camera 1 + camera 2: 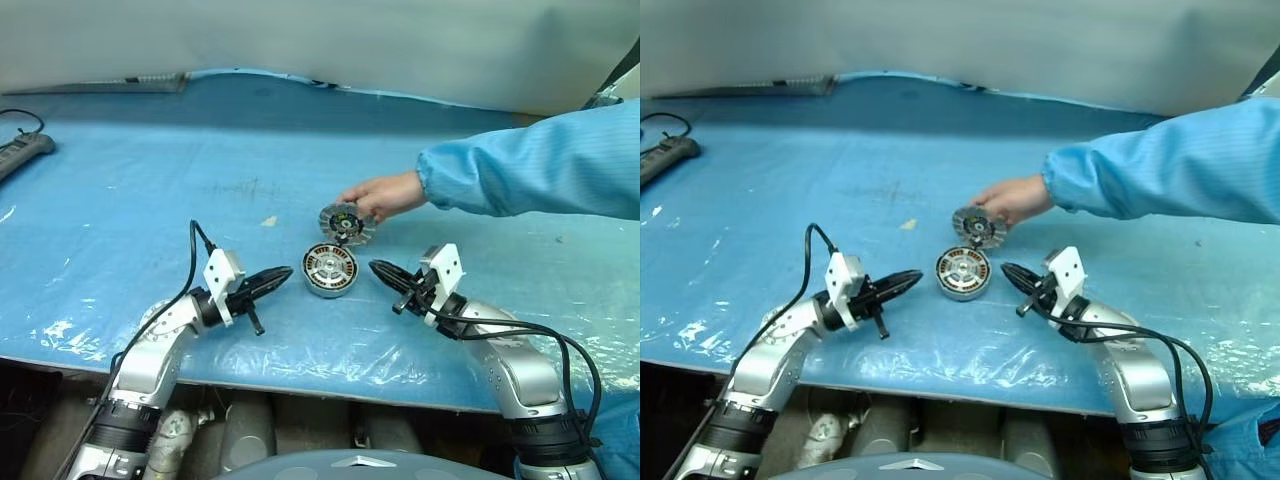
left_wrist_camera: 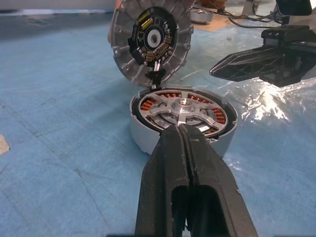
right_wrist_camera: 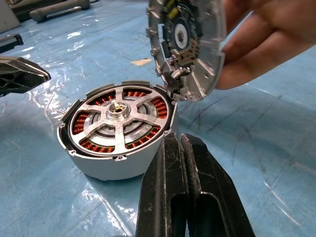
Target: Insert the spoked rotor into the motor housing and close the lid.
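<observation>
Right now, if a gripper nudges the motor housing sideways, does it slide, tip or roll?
Probably slides: the motor housing sits flat and squat on the glossy blue sheet. Likely heavy for its size, being metal with copper windings. The lid, tilted in a person's hand, might shift.

A person's hand [image 1: 385,194] and tilted lid [image 1: 346,223] block behind the motor housing [image 1: 330,270]

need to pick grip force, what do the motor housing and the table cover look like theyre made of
Motor housing: likely bare metal, matte silver wall; copper-coloured windings show under the spoked rotor. Table cover: looks like thin blue plastic film, glossy and wrinkled.
</observation>
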Robot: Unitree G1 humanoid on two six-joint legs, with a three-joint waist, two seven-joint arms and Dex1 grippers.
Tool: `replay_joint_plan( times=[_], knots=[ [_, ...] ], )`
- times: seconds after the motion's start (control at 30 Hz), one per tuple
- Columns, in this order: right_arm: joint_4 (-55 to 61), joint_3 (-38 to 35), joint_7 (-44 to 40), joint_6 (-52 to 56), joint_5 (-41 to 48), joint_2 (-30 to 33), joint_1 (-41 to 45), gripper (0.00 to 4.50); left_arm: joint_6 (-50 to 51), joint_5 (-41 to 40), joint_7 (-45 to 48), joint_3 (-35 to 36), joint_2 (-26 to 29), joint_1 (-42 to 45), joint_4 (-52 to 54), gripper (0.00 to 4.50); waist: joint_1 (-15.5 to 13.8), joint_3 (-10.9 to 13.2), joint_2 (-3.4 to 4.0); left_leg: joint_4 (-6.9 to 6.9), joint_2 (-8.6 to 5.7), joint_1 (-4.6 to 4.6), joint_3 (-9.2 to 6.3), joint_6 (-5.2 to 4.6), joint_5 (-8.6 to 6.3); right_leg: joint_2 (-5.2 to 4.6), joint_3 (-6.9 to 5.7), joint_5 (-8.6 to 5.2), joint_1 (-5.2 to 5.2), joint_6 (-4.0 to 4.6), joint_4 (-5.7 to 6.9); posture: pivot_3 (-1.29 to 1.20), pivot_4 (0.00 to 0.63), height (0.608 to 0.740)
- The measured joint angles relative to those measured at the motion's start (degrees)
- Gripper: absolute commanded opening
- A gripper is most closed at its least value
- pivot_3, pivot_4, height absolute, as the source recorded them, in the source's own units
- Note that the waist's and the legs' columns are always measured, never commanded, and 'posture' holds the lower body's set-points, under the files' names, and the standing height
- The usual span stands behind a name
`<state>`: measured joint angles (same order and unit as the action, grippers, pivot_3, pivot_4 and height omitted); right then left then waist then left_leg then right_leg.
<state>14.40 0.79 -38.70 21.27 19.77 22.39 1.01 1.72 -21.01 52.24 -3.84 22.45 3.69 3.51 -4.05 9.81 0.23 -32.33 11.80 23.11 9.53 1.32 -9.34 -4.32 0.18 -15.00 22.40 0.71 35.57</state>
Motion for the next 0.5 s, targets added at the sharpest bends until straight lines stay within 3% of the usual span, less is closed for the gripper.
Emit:
replay_joint_plan(
  times=[0.23,0.5],
  knots=[
    [-0.79,-0.03,0.54,1.55,0.19,0.19,1.13,0.0,-0.72,-0.04,0.32,0.11,0.36,-0.01,-0.03,0.04,-0.01,0.0,0.0,-0.05,0.0,-0.02,0.0,0.0,0.0,-0.02,0.03,0.0,-0.03,0.0,0.03,0.0,0.15,0.74],
    [-16.47,-0.39,2.9,-2.61,-5.51,1.86,12.81,0.0,-2.05,-0.04,1.25,0.14,0.32,0.34,-1.58,0.04,0.15,-0.01,0.01,-0.23,-0.02,-0.02,0.0,0.02,0.02,0.0,0.04,0.01,-0.02,0.01,0.2,0.0,0.15,0.74]
  ],
)
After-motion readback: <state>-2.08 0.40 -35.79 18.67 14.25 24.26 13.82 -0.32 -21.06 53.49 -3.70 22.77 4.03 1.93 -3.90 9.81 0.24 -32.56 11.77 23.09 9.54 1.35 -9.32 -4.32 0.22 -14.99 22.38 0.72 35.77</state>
